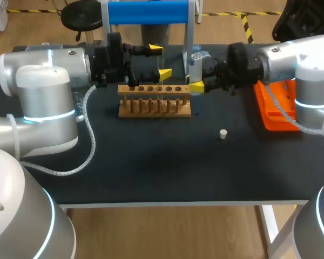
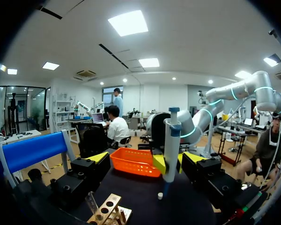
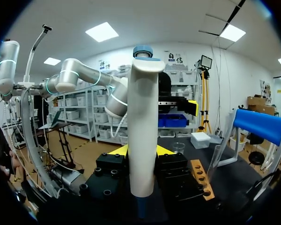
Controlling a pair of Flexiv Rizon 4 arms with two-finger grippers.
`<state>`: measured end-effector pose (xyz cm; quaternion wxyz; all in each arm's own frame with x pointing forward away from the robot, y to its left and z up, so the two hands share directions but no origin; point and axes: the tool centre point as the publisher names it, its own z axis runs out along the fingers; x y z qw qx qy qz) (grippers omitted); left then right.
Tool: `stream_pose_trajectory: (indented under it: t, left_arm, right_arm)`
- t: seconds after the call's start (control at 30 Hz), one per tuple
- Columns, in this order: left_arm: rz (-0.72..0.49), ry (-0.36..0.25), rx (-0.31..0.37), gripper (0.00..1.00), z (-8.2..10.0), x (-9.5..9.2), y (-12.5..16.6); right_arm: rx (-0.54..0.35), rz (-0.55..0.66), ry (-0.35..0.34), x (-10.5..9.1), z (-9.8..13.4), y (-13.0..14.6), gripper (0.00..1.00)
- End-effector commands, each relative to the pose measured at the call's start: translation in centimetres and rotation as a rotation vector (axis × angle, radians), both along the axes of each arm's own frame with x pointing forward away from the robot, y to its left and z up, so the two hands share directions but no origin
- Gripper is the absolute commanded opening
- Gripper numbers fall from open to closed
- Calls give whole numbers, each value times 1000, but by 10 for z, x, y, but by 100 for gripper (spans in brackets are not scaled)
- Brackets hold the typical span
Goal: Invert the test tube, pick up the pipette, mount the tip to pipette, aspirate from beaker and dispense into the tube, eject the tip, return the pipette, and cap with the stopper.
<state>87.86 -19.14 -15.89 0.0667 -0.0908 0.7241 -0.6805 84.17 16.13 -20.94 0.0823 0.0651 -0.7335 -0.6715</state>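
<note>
Looks like a lab, a place for tests with robots. Shows in the two big white and grey robot arms, the left arm (image 1: 43,81) and the right arm (image 1: 297,59), coming in over a black table (image 1: 151,172) from both sides. Shows too in the science things there: a wooden rack (image 1: 154,102) with a row of round holes for test tubes, a white pipette (image 3: 143,131) with a blue top, a small clear beaker (image 3: 178,148), a little pale stopper (image 1: 223,134), an orange basket (image 1: 275,108) and a blue stand (image 1: 148,12) at the back.
</note>
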Motion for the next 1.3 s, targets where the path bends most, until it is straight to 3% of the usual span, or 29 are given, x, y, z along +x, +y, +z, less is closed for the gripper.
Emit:
stream_pose_trajectory:
  t: [0.03, 0.73, 1.3]
  left_arm:
    - [5, -2, -3, 100, -1, -1, -1]
    - [5, -2, -3, 100, -1, -1, -1]
    - [5, -2, -3, 100, -1, -1, -1]
  right_arm:
    - [-2, 1, 1, 4, -3, 11, 0]
    - [9, 3, -8, 8, -1, 52, 0]
    - [51, -50, -8, 17, 3, 66, 0]
